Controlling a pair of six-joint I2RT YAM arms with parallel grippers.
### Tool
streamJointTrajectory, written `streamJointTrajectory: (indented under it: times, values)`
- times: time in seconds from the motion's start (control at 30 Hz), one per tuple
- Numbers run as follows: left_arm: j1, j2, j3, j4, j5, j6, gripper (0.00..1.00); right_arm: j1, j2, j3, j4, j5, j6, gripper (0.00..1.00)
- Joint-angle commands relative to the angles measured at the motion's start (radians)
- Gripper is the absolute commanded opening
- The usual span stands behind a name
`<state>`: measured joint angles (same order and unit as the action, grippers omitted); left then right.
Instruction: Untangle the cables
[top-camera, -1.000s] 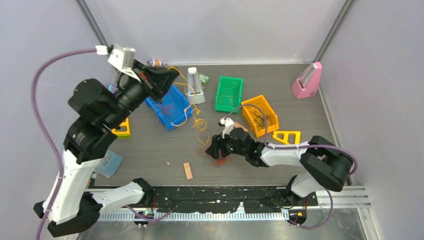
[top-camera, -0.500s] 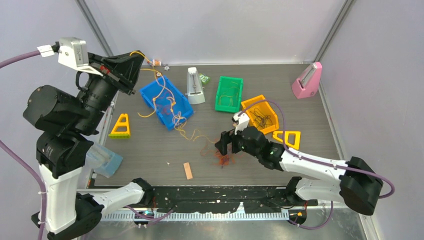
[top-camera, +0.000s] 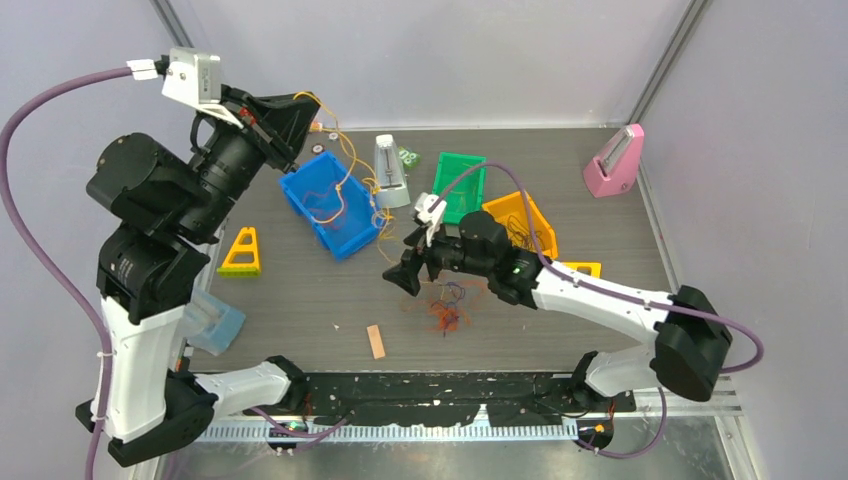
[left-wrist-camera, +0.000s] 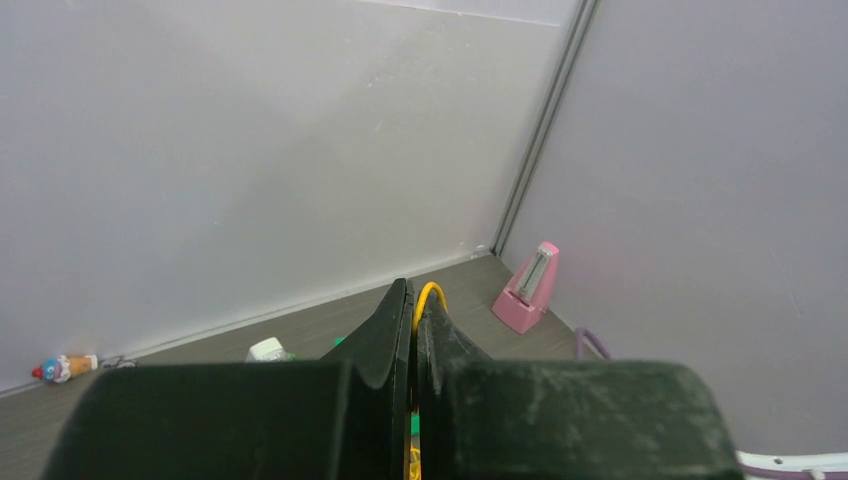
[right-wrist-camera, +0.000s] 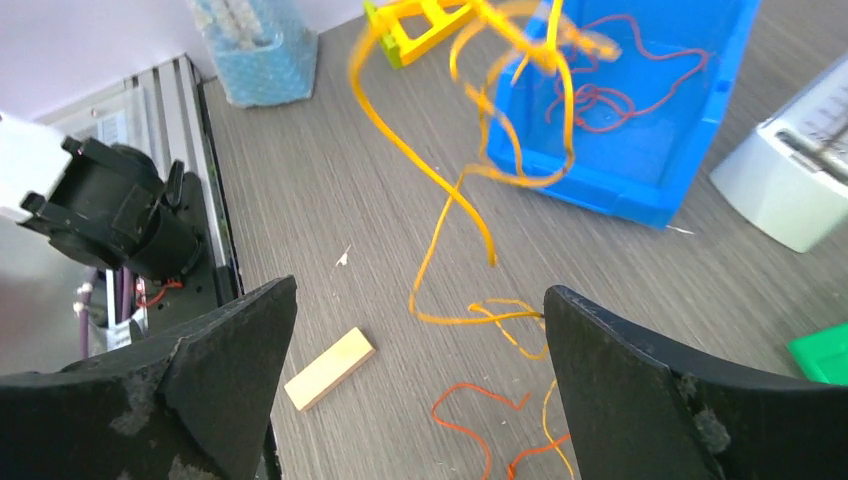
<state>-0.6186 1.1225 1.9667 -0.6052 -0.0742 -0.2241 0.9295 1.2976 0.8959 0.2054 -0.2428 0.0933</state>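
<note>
My left gripper (top-camera: 303, 112) is raised high over the back left and is shut on a bunch of yellow cables (top-camera: 345, 165). A yellow loop (left-wrist-camera: 428, 296) shows between the tips of that gripper (left-wrist-camera: 412, 290). The strands hang down past the blue bin (top-camera: 345, 245) to the table. My right gripper (top-camera: 404, 276) stands open well above the table by their trailing end (right-wrist-camera: 462, 205), with nothing between its fingers (right-wrist-camera: 235, 345). A small red, orange and purple tangle (top-camera: 447, 306) lies on the table beside it. Red strands (right-wrist-camera: 600, 90) lie in the blue bin.
A white metronome (top-camera: 388, 172), a green bin (top-camera: 458, 187), an orange bin (top-camera: 520, 212) holding dark strands and a pink metronome (top-camera: 613, 162) stand at the back. Yellow triangles (top-camera: 242, 252) (top-camera: 575, 268), a wooden strip (top-camera: 375, 341) and a light blue block (top-camera: 215, 322) lie nearer.
My left arm has moved up a little with the yellow cables. My right gripper has opened wide and moved left from the red tangle.
</note>
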Motion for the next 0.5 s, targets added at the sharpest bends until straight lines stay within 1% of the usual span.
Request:
streamJointTrajectory:
  times: [0.0,0.03,0.07,0.1,0.13,0.17,0.2,0.27,0.37,0.4,0.43,0.47]
  values:
    - [0.007,0.000,0.090,-0.001,0.023,0.023,0.00,0.012,0.077,0.053,0.054,-0.075,-0.068,0.99]
    - [0.005,0.002,0.095,-0.002,0.020,0.028,0.00,0.012,0.086,0.053,0.067,-0.060,-0.062,0.96]
    - [0.007,0.001,0.098,-0.003,0.008,0.031,0.00,0.012,0.101,0.055,0.071,-0.017,-0.045,0.89]
    - [0.007,-0.002,0.099,-0.001,-0.003,0.035,0.00,0.012,0.107,0.054,0.074,0.009,-0.031,0.67]
    - [0.008,-0.007,0.098,0.000,-0.022,0.042,0.00,0.012,0.108,0.048,0.076,0.056,0.005,0.53]
    - [0.008,-0.011,0.097,0.001,-0.045,0.055,0.00,0.013,0.102,0.020,0.085,0.101,0.041,0.28]
    - [0.008,-0.015,0.098,0.001,-0.070,0.068,0.00,0.013,0.084,-0.006,0.095,0.120,0.064,0.11]
    - [0.009,-0.024,0.098,-0.005,-0.123,0.095,0.00,0.012,0.038,-0.101,0.136,0.173,0.115,0.06]
    - [0.017,-0.036,0.095,-0.016,-0.208,0.132,0.00,0.006,-0.048,-0.259,0.130,0.307,0.215,0.05]
    - [0.021,-0.041,0.093,-0.017,-0.232,0.143,0.00,0.003,-0.065,-0.283,0.073,0.342,0.244,0.05]
    - [0.023,-0.047,0.091,-0.015,-0.252,0.154,0.00,-0.004,-0.097,-0.323,0.026,0.414,0.324,0.05]
    - [0.024,-0.054,0.083,-0.012,-0.269,0.162,0.00,-0.008,-0.110,-0.340,-0.080,0.448,0.371,0.05]
